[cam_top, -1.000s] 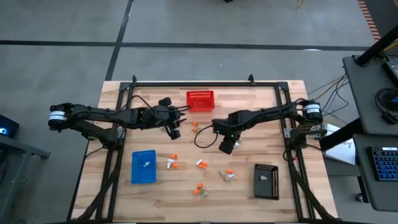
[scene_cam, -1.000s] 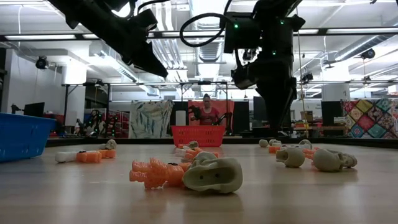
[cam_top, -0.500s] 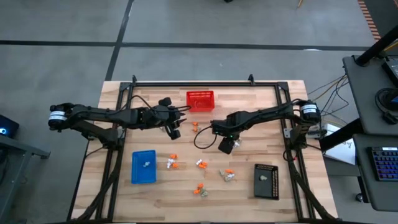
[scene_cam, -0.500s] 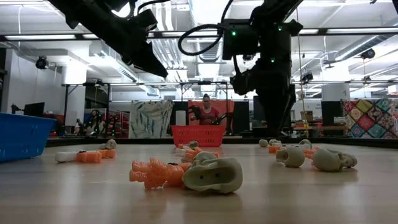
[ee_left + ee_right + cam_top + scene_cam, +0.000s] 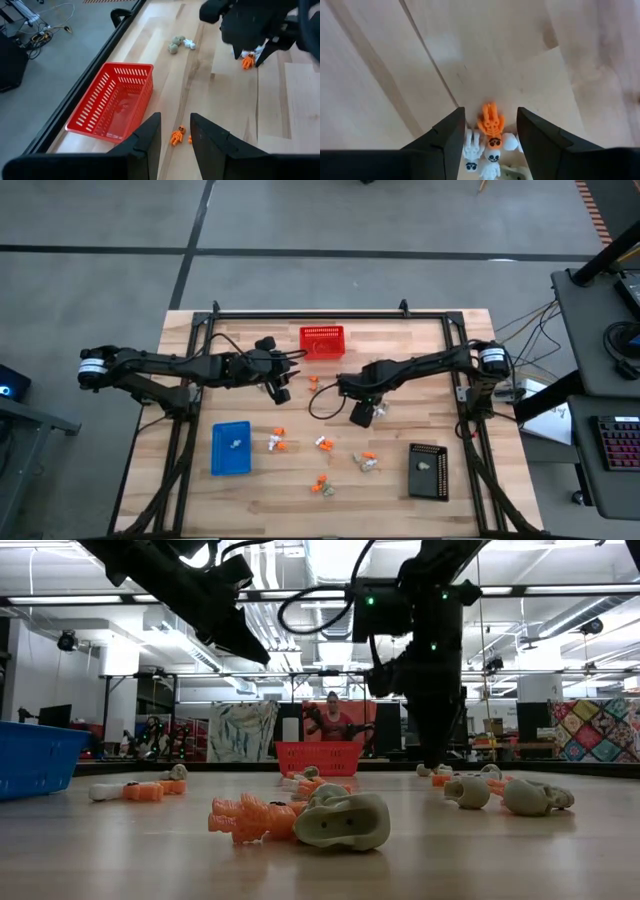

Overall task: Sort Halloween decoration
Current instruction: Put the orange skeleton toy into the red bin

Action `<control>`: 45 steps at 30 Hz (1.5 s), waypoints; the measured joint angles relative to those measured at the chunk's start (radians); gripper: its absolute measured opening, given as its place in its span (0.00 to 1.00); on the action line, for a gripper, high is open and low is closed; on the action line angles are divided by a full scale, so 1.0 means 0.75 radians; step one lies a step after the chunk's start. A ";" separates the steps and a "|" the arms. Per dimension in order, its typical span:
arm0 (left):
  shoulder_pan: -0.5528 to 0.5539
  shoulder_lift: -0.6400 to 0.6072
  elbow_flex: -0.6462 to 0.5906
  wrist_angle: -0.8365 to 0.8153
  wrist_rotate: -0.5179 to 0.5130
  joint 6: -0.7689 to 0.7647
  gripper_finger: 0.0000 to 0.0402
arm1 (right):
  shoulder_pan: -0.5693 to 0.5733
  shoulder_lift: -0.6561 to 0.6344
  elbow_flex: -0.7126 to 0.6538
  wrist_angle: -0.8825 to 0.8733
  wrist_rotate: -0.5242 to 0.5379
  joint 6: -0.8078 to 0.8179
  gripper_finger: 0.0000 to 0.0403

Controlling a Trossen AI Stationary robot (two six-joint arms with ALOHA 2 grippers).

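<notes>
Orange figure (image 5: 491, 125) lies lengthwise between the right gripper's (image 5: 489, 142) parted fingers, directly below; left gripper (image 5: 175, 137), fingers apart and empty, waits near the basket (image 5: 112, 102).

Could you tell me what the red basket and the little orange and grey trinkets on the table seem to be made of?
The red basket looks like moulded plastic: a uniform bright red, a regular open mesh, slightly glossy ribs. The orange trinket and the grey-beige skull-like trinket beside it look like matte moulded plastic or possibly soft rubber; their rounded shapes and even single colours suggest so, but stiffness cannot be judged.
</notes>
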 joint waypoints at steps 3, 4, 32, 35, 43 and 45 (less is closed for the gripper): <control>0.000 0.000 0.000 0.000 0.000 0.000 0.22 | 0.000 0.045 0.000 -0.004 -0.001 -0.035 0.40; 0.000 0.000 0.000 0.000 0.000 0.000 0.22 | 0.000 0.060 0.000 -0.003 -0.001 -0.038 0.40; 0.000 -0.022 0.000 0.009 -0.223 -0.133 0.22 | 0.001 0.079 0.016 0.032 0.028 -0.120 0.03; -0.001 -0.022 0.000 0.009 -0.223 -0.141 0.22 | -0.004 0.053 0.015 0.044 0.057 -0.117 0.03; -0.009 -0.037 0.000 0.009 -0.224 -0.141 0.22 | -0.005 0.004 0.019 0.073 0.043 -0.110 0.03; -0.010 -0.061 0.000 0.004 -0.225 -0.140 0.22 | -0.013 0.001 0.050 0.072 0.042 -0.128 0.03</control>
